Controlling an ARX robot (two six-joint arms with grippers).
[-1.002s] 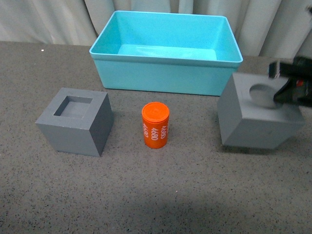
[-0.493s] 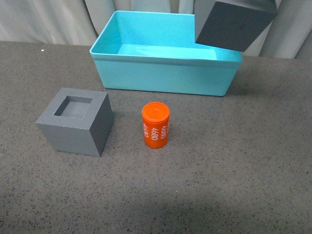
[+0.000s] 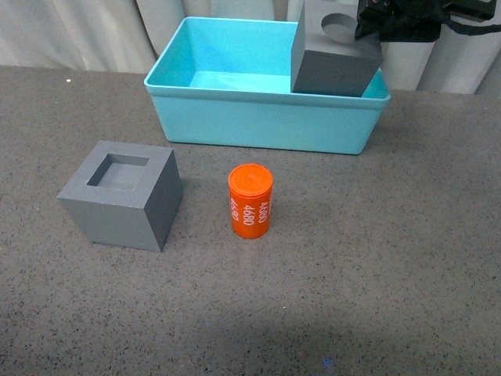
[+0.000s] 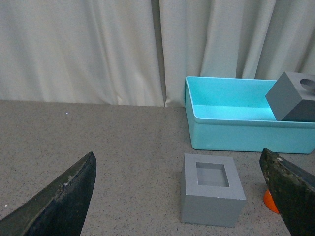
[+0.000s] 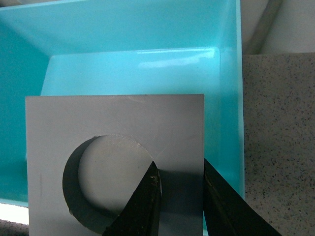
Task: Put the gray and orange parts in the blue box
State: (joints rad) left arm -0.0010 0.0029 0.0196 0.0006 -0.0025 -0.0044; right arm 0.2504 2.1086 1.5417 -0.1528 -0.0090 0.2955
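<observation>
A: Starting at the left: state of the left gripper [image 4: 177,156]?
B: Its jaws are spread wide with nothing between them, and it hangs above the worktop [image 3: 352,274]. A pale curtain [image 4: 98,49] fills the back of its wrist view.
A: Parts on the worktop?
B: The square-recess cube [image 3: 121,194] sits upright at left, recess facing up. The orange cylinder [image 3: 250,201] stands on end to its right, near but not touching, white numbers toward the camera. Both are in front of the blue box [image 3: 258,117], outside it.
A: The other cube?
B: The round-recess cube [image 3: 333,66] is at the box's right front corner. Its upper part is above the rim. Contact with the floor: none.
A: And the right gripper [image 5: 179,167]?
B: Clamped on that cube, one finger in the round recess and the other on the outer face.
</observation>
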